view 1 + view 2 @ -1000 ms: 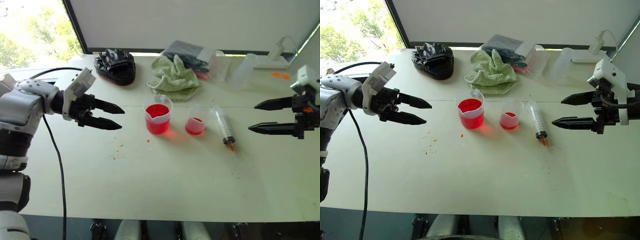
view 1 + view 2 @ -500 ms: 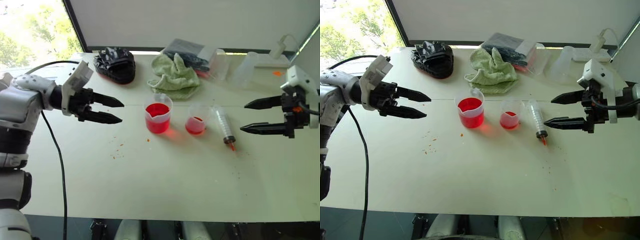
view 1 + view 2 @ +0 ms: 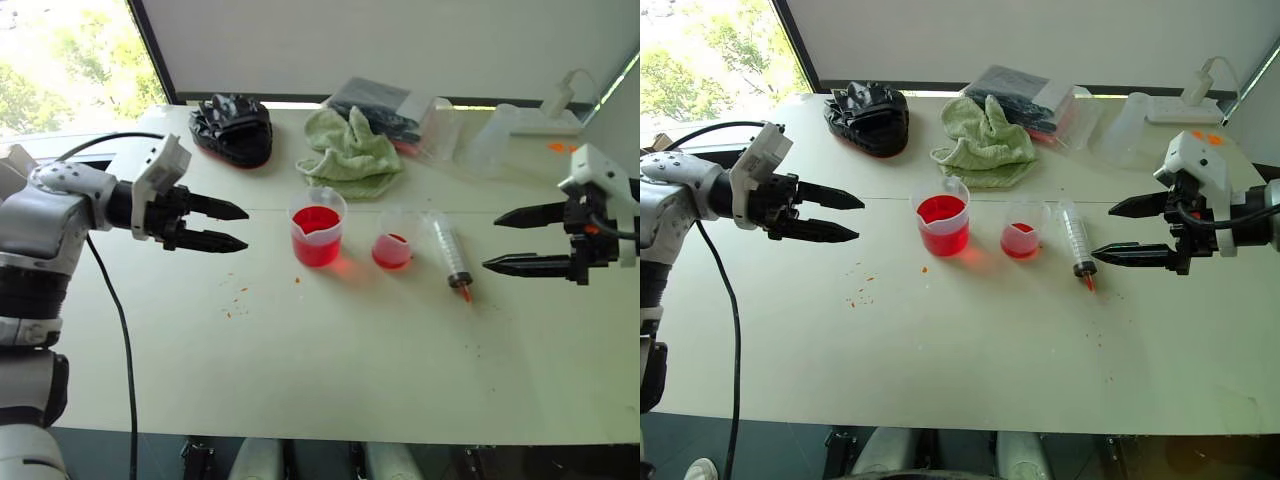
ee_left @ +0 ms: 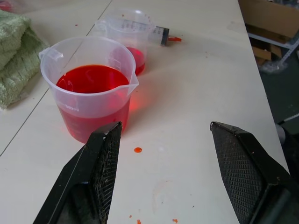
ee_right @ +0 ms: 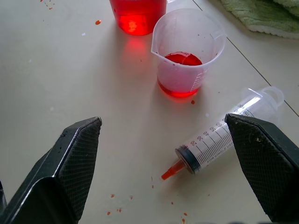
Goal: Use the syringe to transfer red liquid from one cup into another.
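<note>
Syringe (image 3: 1075, 240) is lying flat on the table (image 3: 940, 350) with its red tip pointing toward the robot. It is lying just to the right of the small cup (image 3: 1020, 236), which is holding a shallow layer of red liquid. The large cup (image 3: 942, 226) is standing just left of the small one and is holding far more red liquid.

The right gripper (image 3: 1102, 232) is hovering above the table just right of the syringe, its two fingers spread wide, gripping nothing and touching nothing. From its side, the small cup is sitting right behind the syringe. The left gripper (image 3: 858, 219) is hanging well to the left of the large cup, its fingers also spread apart and empty.

Small red drops are dotting the table near the cups and the syringe tip. A green towel is lying close behind the large cup, and along the far edge, a crumpled black bag (image 3: 868, 115), a clear plastic packet (image 3: 1032, 100) and a white power strip (image 3: 1185, 110) are lying well apart from the cups.
</note>
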Tool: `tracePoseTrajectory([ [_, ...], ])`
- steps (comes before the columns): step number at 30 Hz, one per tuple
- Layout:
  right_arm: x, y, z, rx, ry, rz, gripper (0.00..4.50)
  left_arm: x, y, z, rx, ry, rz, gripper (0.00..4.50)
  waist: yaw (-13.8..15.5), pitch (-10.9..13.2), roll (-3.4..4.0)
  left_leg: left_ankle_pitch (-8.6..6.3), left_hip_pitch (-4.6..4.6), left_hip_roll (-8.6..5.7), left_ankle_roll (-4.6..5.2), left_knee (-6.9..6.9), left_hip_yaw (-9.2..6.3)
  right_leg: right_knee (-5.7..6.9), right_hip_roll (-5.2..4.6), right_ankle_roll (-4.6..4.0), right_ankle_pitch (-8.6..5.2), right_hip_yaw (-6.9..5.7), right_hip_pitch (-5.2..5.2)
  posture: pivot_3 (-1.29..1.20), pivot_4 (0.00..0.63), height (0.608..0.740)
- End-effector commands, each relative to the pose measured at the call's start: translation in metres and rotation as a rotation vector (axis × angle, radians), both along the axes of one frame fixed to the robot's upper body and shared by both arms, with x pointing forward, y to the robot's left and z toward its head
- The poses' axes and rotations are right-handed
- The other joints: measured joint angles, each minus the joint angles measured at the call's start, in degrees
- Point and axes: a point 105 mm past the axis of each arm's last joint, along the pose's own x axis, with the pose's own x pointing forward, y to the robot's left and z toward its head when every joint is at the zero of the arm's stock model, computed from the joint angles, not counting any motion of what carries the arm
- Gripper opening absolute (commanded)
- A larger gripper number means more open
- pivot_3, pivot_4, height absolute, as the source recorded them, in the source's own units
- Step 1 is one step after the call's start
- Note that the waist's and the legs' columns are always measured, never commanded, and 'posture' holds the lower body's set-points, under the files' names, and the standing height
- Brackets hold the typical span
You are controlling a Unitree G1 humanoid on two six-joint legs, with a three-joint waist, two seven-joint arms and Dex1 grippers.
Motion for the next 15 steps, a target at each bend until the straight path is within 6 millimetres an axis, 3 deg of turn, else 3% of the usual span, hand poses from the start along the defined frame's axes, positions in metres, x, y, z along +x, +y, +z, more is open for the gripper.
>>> tracePoseTrajectory([
  [1, 0.002, 0.000, 0.006, -0.007, -0.076, -0.036, 4.43, 0.003, 0.000, 0.010, -0.013, -0.058, 0.005, 3.16, -0.05, 0.00, 0.00, 0.00, 0.00, 0.00, 0.00, 0.00, 0.00, 0.01, 0.00, 0.00, 0.00, 0.00, 0.00, 0.00, 0.150, 0.711],
  [4, 0.015, -0.008, 0.000, -0.027, -0.120, -0.144, 4.43, 0.006, -0.004, 0.010, -0.023, -0.074, 0.007, 3.16, -0.05, 0.00, 0.00, 0.00, 0.00, 0.00, -0.01, 0.07, 0.00, 0.05, 0.01, 0.00, 0.00, 0.01, 0.00, 0.00, 0.150, 0.711],
  [8, 0.027, -0.004, -0.009, 0.018, -0.103, -0.238, 4.43, 0.008, -0.011, 0.011, -0.033, -0.086, -0.006, 3.16, -0.09, 0.00, 0.00, 0.01, -0.02, 0.01, -0.02, 0.14, 0.00, 0.08, 0.01, 0.00, 0.00, 0.01, 0.00, 0.00, 0.150, 0.711],
  [15, 0.054, -0.003, -0.038, 0.067, 0.042, -0.466, 4.43, 0.012, -0.016, 0.007, -0.026, -0.100, -0.023, 3.16, -0.15, 0.00, 0.01, 0.02, -0.06, 0.04, -0.03, 0.28, 0.00, 0.15, 0.04, 0.00, 0.00, 0.02, -0.02, 0.00, 0.150, 0.711],
])
